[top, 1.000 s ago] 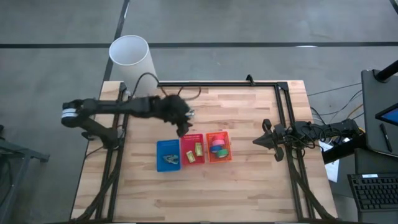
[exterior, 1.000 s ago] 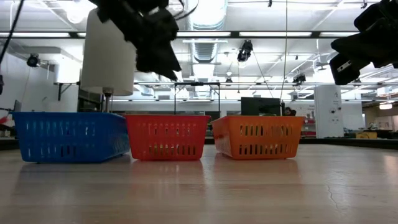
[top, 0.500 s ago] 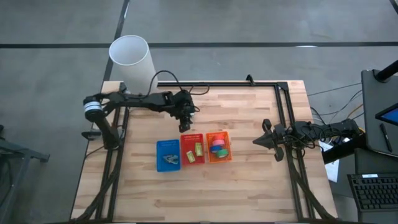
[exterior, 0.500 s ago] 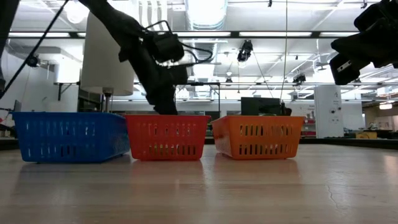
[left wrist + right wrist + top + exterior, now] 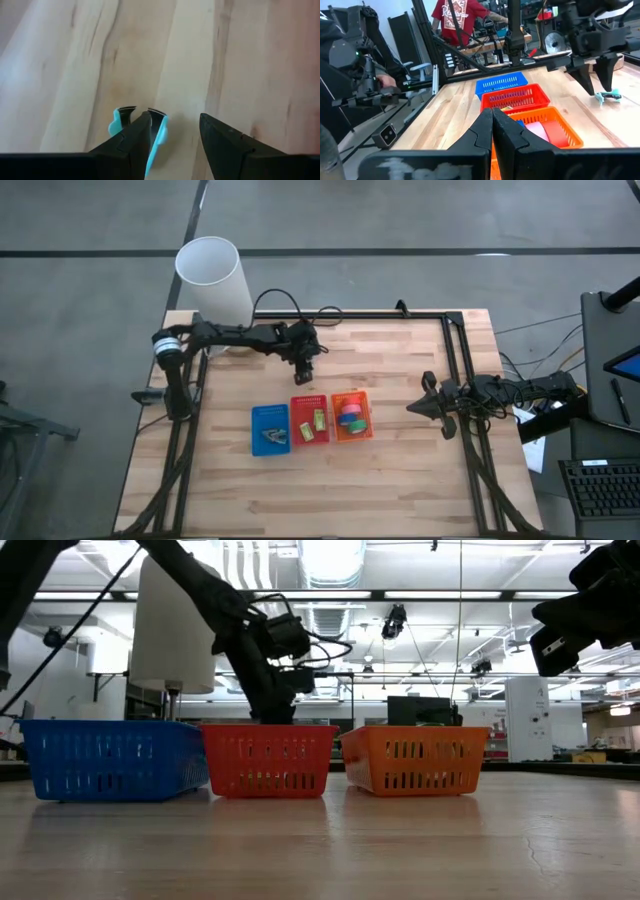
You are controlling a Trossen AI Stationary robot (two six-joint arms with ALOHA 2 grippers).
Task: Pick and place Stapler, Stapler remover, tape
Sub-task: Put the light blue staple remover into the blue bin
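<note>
A small teal staple remover (image 5: pixel 121 123) lies on the bare wood behind the red basket (image 5: pixel 309 420); it also shows in the right wrist view (image 5: pixel 609 95). My left gripper (image 5: pixel 174 125) is open and hangs low over it, pointing down. One finger (image 5: pixel 131 142) stands in front of the remover and the other is off to its side. In the high view this gripper (image 5: pixel 304 367) is just past the red basket's far wall. The tape rolls (image 5: pixel 350 416), green, blue and pink, lie in the orange basket (image 5: pixel 366 420). A grey stapler (image 5: pixel 271 436) lies in the blue basket (image 5: pixel 256 420). My right gripper (image 5: pixel 492 127) is shut and waits at the table's right side.
The three baskets stand side by side in mid-table, with yellow-green blocks (image 5: pixel 319 419) in the red one. A white cylinder (image 5: pixel 212 278) stands at the far left corner. A black frame runs along the far and right edges. Bare wood lies around the remover. A person in red (image 5: pixel 462 20) stands beyond the table.
My left gripper has moved from high above the red basket toward the table's far edge. It has come down behind that basket to just over the staple remover. The arm has stretched out along the far side. The baskets have not moved.
</note>
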